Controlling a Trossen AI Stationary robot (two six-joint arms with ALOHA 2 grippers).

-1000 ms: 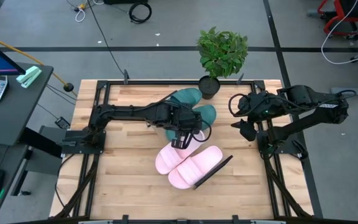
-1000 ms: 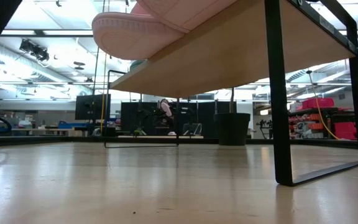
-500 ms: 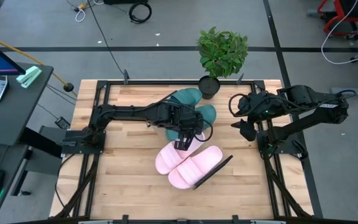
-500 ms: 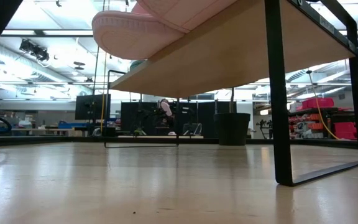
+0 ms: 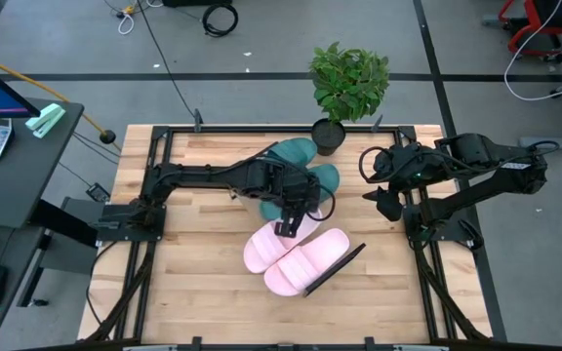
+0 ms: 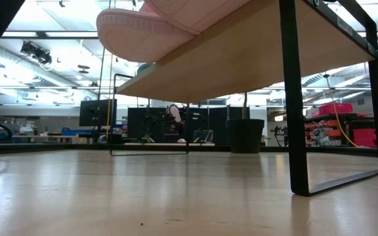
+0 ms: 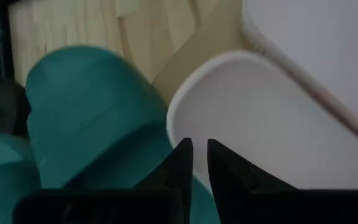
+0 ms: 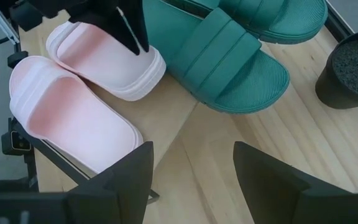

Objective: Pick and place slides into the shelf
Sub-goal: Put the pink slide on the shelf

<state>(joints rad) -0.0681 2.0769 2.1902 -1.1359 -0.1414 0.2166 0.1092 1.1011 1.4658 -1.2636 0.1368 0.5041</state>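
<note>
— On the shelf [image 5: 332,272] at mid-table, we have both pink slides [image 5: 305,260] lying side by side, with the two teal slides [image 8: 229,46] just behind them toward the plant pot [image 5: 328,136].

— And our left gripper [image 5: 285,227]?

— It sits at the heel rim of the nearer pink slide [image 7: 272,143], fingers [image 7: 180,163] nearly pinched together. Whether they nip the rim or merely rest by it, we cannot tell from so close a view.

— Our right gripper [image 8: 191,180]?

— About half open, empty, waiting near the table's right edge.

— How will the slides handle?

— We judge them light, springy foam, matte and slightly grippy, with ribbed straps. We would take the wide strap or the thick side wall; a thin rim pinch may flex and slip.
</note>
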